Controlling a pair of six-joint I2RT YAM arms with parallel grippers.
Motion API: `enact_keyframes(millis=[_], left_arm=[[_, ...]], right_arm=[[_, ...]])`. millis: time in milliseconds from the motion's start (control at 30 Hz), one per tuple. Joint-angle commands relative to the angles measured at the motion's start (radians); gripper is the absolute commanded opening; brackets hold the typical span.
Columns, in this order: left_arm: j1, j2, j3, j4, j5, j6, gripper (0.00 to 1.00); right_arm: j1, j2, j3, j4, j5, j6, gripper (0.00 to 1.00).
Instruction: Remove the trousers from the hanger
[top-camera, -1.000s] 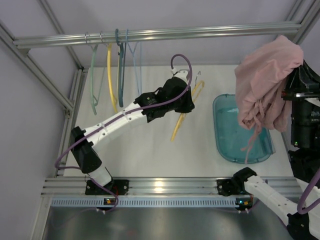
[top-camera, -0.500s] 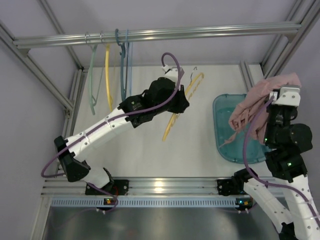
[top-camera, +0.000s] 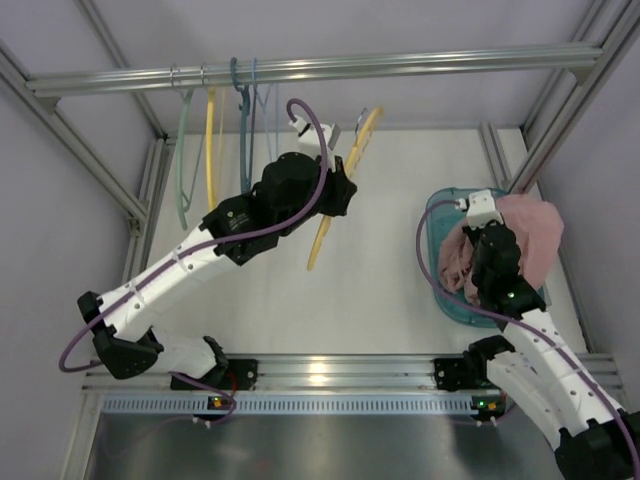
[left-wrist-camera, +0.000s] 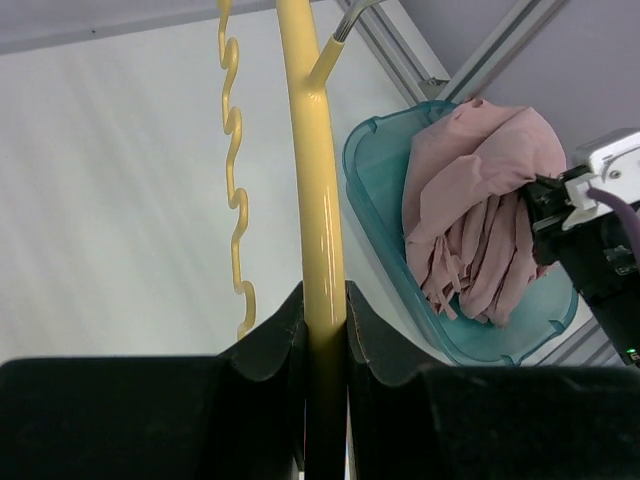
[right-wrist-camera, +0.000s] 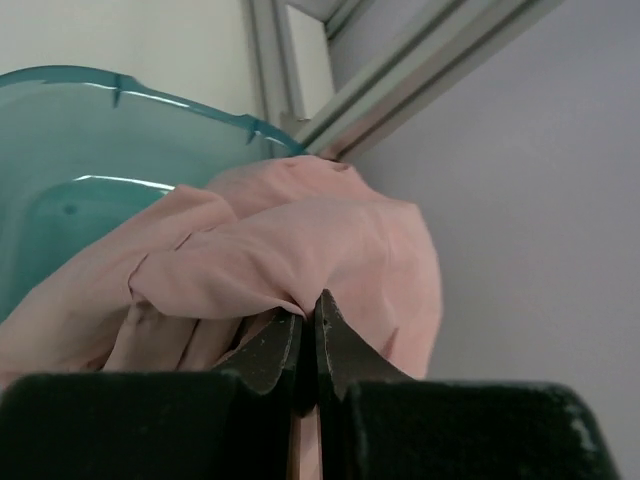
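The yellow hanger (top-camera: 340, 190) is bare and held up in the air by my left gripper (top-camera: 322, 190), which is shut on its frame (left-wrist-camera: 322, 230); its metal hook points toward the rail. The dusty-pink trousers (top-camera: 535, 240) lie bunched in the teal tub (top-camera: 440, 290) at the right, also seen in the left wrist view (left-wrist-camera: 480, 210). My right gripper (top-camera: 487, 240) is shut on a fold of the trousers (right-wrist-camera: 290, 250) and sits low over the tub (right-wrist-camera: 60, 130).
A metal rail (top-camera: 320, 68) crosses the back. On it hang a pale green hanger (top-camera: 182, 160), another yellow hanger (top-camera: 210, 140) and teal and light blue hangers (top-camera: 245, 130). Aluminium frame posts (top-camera: 545, 110) stand at both sides.
My right gripper has carried the trousers down from high at the right into the tub. My left gripper has moved the hanger left and up toward the rail.
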Motion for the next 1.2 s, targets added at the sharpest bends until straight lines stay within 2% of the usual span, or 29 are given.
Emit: enact_keyframes(millis=[0, 67, 233, 367, 433, 467, 500, 567, 633, 733, 767, 800, 867, 967, 1167], left_arm=[[-0.005, -0.047, 0.005, 0.099, -0.060, 0.024, 0.00], [-0.003, -0.045, 0.014, 0.099, -0.074, 0.029, 0.00], [-0.005, -0.033, 0.069, 0.096, -0.153, 0.025, 0.00], [-0.003, -0.019, 0.120, 0.096, -0.201, 0.032, 0.00], [-0.003, -0.008, 0.133, 0.098, -0.209, 0.032, 0.00], [-0.002, -0.005, 0.137, 0.094, -0.213, 0.032, 0.00], [-0.003, 0.001, 0.141, 0.094, -0.223, 0.030, 0.00], [0.000, 0.015, 0.152, 0.096, -0.239, 0.027, 0.00], [0.007, 0.030, 0.169, 0.094, -0.250, 0.022, 0.00], [0.036, 0.048, 0.212, 0.085, -0.238, 0.003, 0.00], [0.046, 0.064, 0.221, 0.081, -0.230, -0.005, 0.00], [0.055, 0.071, 0.239, 0.068, -0.215, -0.017, 0.00], [0.085, 0.099, 0.258, 0.049, -0.195, -0.036, 0.00], [0.147, 0.137, 0.299, 0.006, -0.140, -0.092, 0.00], [0.228, 0.191, 0.371, -0.008, -0.118, -0.129, 0.00]], right_arm=[[-0.011, 0.038, -0.002, 0.001, -0.130, 0.129, 0.00], [-0.011, 0.065, 0.004, -0.029, -0.232, 0.175, 0.00], [-0.025, 0.197, 0.017, -0.005, -0.286, 0.221, 0.00], [-0.034, 0.254, 0.087, -0.049, -0.398, 0.270, 0.10], [-0.036, 0.246, 0.125, -0.040, -0.490, 0.287, 0.08], [-0.036, 0.240, 0.135, -0.034, -0.531, 0.289, 0.02], [-0.036, 0.228, 0.145, -0.028, -0.576, 0.286, 0.00], [-0.037, 0.245, 0.184, -0.048, -0.668, 0.274, 0.00], [-0.036, 0.275, 0.239, -0.109, -0.667, 0.275, 0.07], [-0.036, 0.338, 0.299, -0.196, -0.649, 0.243, 0.39], [-0.036, 0.352, 0.310, -0.241, -0.644, 0.241, 0.60], [-0.037, 0.355, 0.319, -0.258, -0.644, 0.238, 0.67], [-0.039, 0.342, 0.333, -0.284, -0.619, 0.235, 0.77], [-0.040, 0.308, 0.336, -0.301, -0.584, 0.229, 0.83], [-0.048, 0.228, 0.348, -0.344, -0.549, 0.241, 0.90]])
